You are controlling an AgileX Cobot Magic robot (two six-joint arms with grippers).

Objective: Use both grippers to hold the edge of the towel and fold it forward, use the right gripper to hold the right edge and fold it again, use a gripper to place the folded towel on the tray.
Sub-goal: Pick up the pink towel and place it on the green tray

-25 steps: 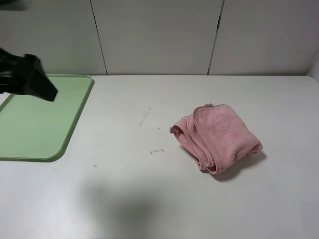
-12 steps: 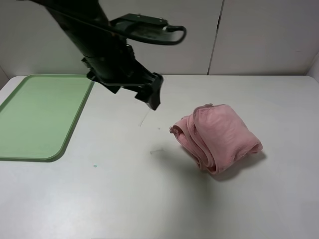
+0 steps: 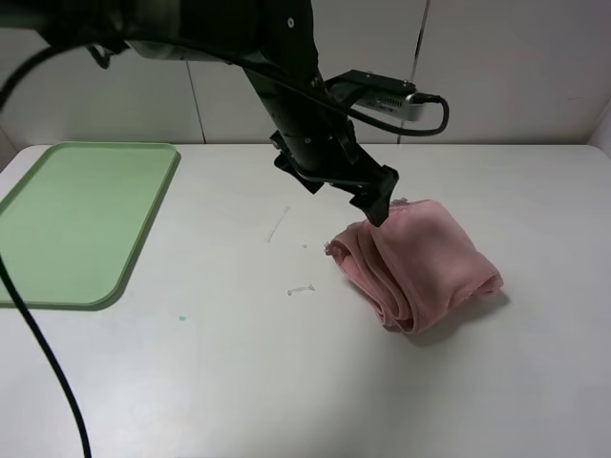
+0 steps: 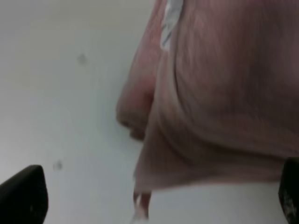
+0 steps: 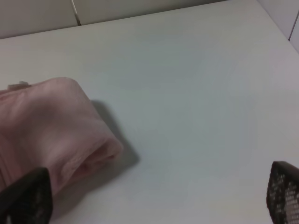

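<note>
The pink towel (image 3: 420, 262) lies bundled in folds on the white table, right of centre, well apart from the green tray (image 3: 67, 219) at the far left. My left gripper (image 3: 378, 204) has reached across and hangs just over the towel's rear left corner. In the left wrist view the towel (image 4: 219, 93) fills much of the right side, and the left gripper (image 4: 156, 196) is open with its dark fingertips (image 4: 23, 193) wide apart and nothing between them. In the right wrist view my right gripper (image 5: 154, 196) stands open over bare table beside the towel (image 5: 46, 126). The exterior view does not show it.
Small white scraps (image 3: 278, 224) (image 3: 301, 289) and a green speck (image 3: 181, 318) lie on the table between tray and towel. The left arm's black cable (image 3: 43, 353) hangs down at the front left. A panelled wall closes the back.
The left arm has swept from over the tray at the far left across to the towel's rear left corner. The towel has not moved.
</note>
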